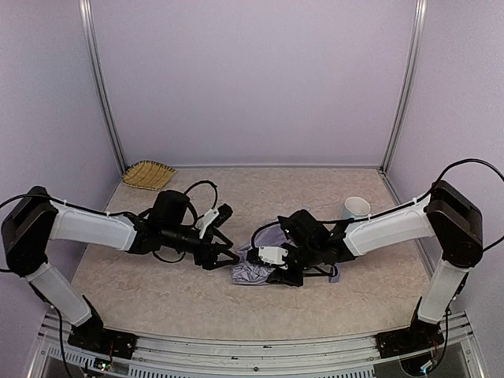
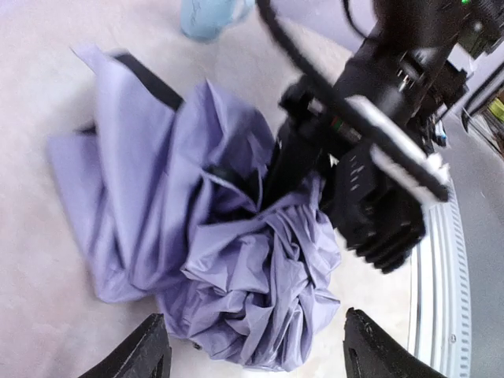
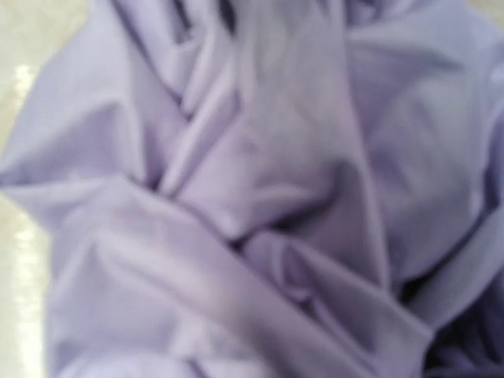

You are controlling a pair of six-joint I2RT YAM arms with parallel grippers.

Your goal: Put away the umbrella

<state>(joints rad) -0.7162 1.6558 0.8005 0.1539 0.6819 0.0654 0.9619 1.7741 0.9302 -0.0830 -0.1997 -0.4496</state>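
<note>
One cup [image 1: 357, 207] stands near the umbrella [image 1: 250, 273]; a basket [image 1: 149, 174] well apart.

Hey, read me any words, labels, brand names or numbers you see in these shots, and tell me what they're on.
None readable. The crumpled lavender fabric umbrella, the light-blue cup and the woven yellow basket show no print; the white plate on the right arm's black wrist is too blurred to tell.

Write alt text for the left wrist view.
A crumpled lavender umbrella lies on the table, with the right claw pushed into its folds. The left claw stands wide open at the bottom edge, and a light-blue cup shows at the top.
</note>
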